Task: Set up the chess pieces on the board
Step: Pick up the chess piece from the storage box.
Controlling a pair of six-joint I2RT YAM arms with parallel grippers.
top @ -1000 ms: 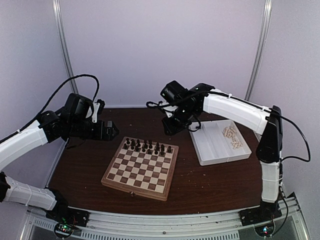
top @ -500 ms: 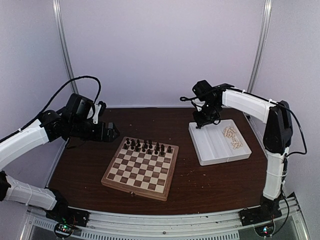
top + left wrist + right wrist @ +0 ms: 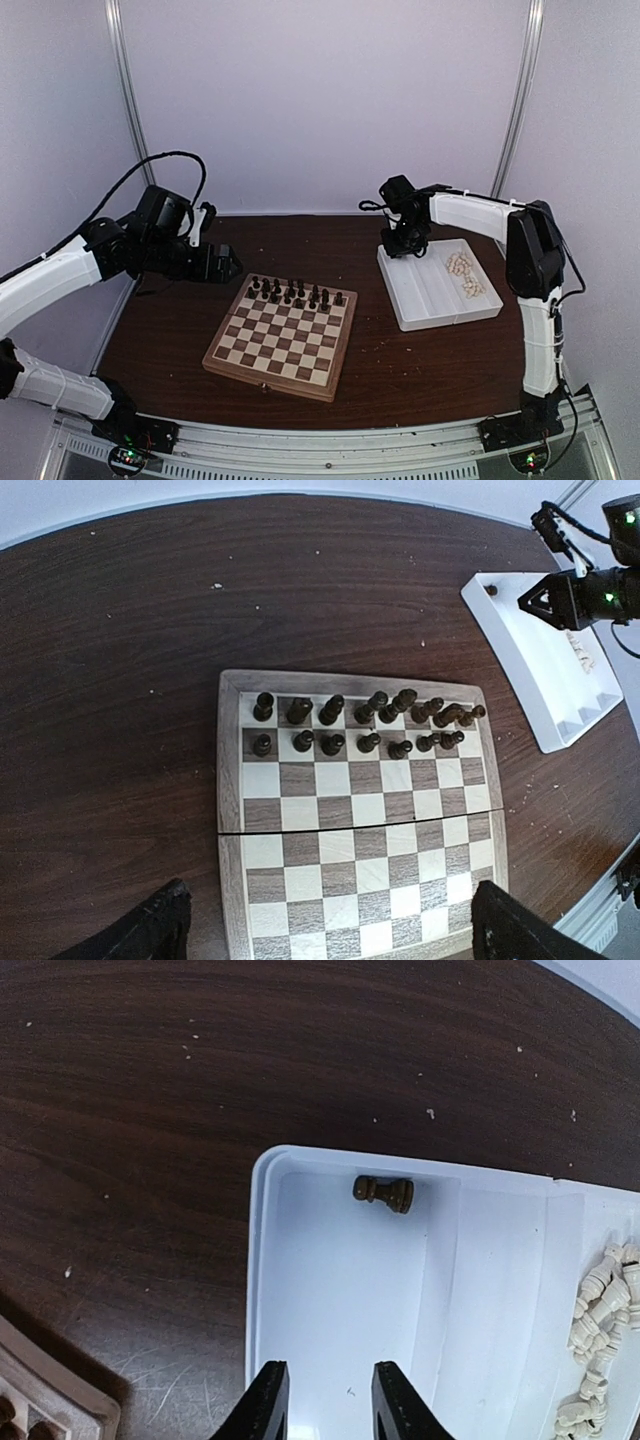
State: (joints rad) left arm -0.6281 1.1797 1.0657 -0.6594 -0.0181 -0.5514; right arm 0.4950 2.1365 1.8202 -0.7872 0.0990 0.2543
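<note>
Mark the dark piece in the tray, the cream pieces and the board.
dark piece (image 3: 383, 1193), right wrist view, its middle.
cream pieces (image 3: 459, 264), top view, far cluster.
board (image 3: 350, 880), left wrist view, bare square.

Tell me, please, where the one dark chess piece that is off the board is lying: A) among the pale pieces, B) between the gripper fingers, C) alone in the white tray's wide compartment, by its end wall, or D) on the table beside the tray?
C: the right wrist view shows the dark piece on its side, alone by the end wall of the tray, apart from the pale pieces and ahead of the empty right gripper.
</note>
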